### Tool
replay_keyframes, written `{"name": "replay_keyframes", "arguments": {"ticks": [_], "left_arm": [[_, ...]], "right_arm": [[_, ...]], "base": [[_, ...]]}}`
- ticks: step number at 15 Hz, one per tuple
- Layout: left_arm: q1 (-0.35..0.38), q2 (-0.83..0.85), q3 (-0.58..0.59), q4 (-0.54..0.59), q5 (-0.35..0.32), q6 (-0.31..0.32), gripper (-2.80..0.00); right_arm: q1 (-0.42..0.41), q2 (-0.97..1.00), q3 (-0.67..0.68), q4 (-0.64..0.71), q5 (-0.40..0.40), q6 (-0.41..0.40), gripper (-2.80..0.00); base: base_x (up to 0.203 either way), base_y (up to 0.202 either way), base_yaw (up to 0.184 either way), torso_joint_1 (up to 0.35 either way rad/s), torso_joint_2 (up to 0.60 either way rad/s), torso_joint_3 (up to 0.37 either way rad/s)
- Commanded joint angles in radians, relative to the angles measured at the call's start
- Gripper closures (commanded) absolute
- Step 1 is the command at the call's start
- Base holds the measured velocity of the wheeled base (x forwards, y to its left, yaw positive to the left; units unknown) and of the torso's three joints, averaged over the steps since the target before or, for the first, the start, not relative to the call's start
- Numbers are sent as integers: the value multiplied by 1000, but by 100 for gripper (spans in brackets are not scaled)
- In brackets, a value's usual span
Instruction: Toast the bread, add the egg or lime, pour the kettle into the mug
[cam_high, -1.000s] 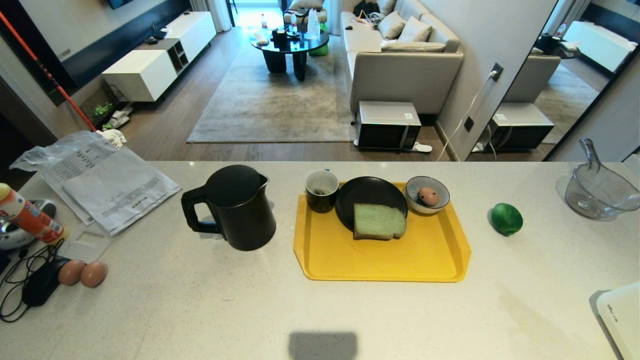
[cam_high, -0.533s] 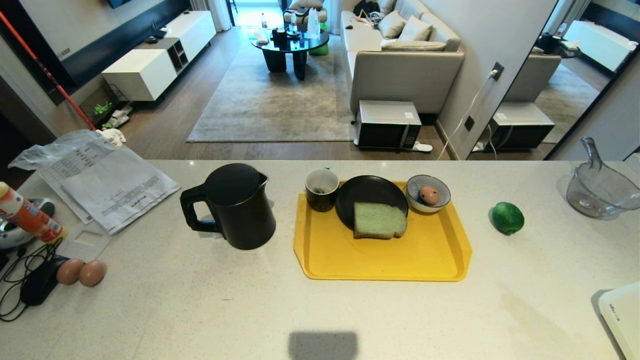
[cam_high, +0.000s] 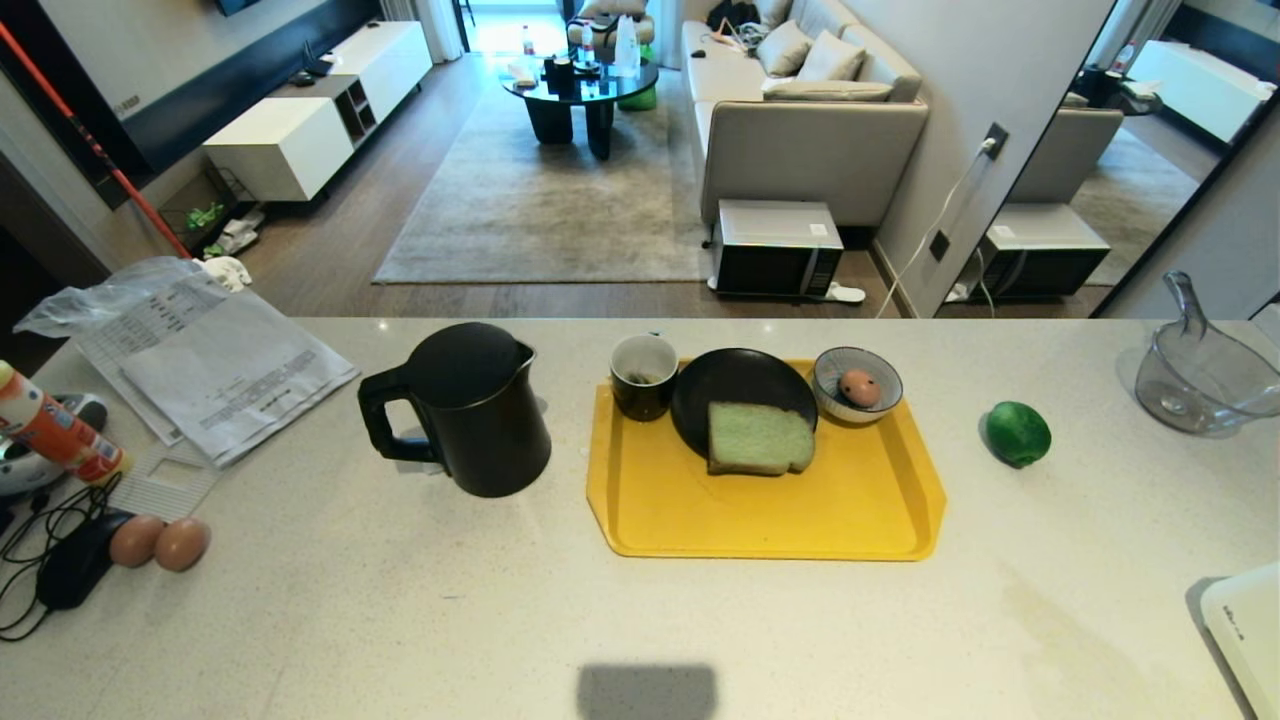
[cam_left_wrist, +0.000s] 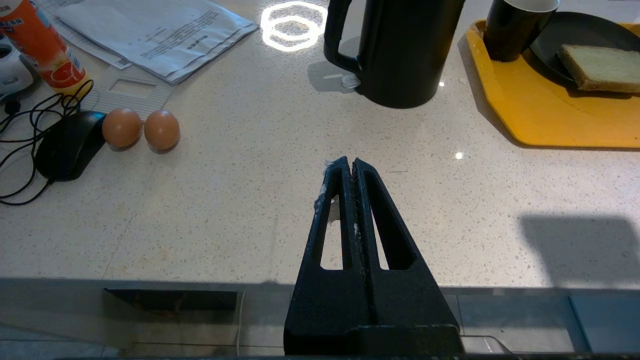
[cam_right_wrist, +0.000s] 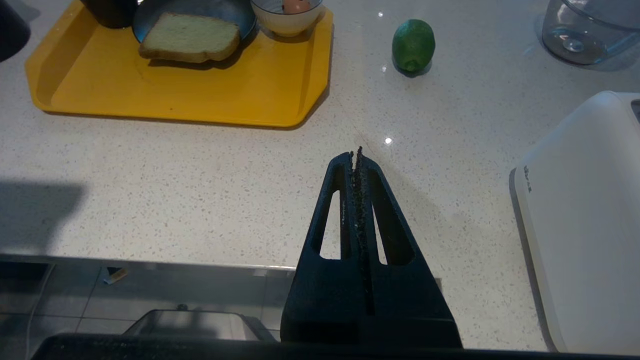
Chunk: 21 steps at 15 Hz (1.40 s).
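Note:
A pale green bread (cam_high: 758, 437) slice leans on a black plate (cam_high: 735, 385) on the yellow tray (cam_high: 770, 515). The black mug (cam_high: 643, 376) stands at the tray's back left corner. A spotted egg (cam_high: 859, 387) lies in a striped bowl (cam_high: 857, 400) at the back right. The lime (cam_high: 1017, 433) rests on the counter right of the tray. The black kettle (cam_high: 465, 410) stands left of it, handle pointing left. My left gripper (cam_left_wrist: 348, 164) hangs shut and empty over the counter's near edge, short of the kettle (cam_left_wrist: 400, 50). My right gripper (cam_right_wrist: 355, 154) hangs shut and empty, short of the lime (cam_right_wrist: 413, 44).
Two plain brown eggs (cam_high: 158, 542), a black mouse (cam_high: 70, 570) with cables, an orange bottle (cam_high: 50, 425) and papers (cam_high: 205, 365) crowd the counter's left. A clear glass jug (cam_high: 1195, 375) stands far right. A white appliance (cam_high: 1245, 625) sits at the near right corner.
The whole head view has shifted slightly, with everything on the counter sliding a little upward in the picture. Nothing on the counter has moved.

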Motion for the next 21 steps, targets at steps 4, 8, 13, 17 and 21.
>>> {"name": "replay_keyframes", "arguments": {"ticks": [4, 8, 13, 17, 21], "left_arm": [[0, -2, 17, -1, 0, -1, 0], [-1, -2, 17, -1, 0, -2, 0], [0, -2, 17, -1, 0, -2, 0], [0, -2, 17, -1, 0, -2, 0], [0, -2, 17, -1, 0, -2, 0]], "right_arm": [[0, 0, 2, 0, 0, 0, 0], [0, 1, 1, 0, 0, 1, 0], [0, 0, 1, 0, -2, 11, 0], [0, 0, 0, 0, -2, 14, 0], [0, 1, 0, 0, -2, 15, 0]], "base": [[0, 0, 0, -57, 121, 56], [0, 0, 0, -59, 132, 60], [0, 0, 0, -54, 120, 55], [0, 0, 0, -66, 124, 61], [0, 0, 0, -56, 121, 58]]}}
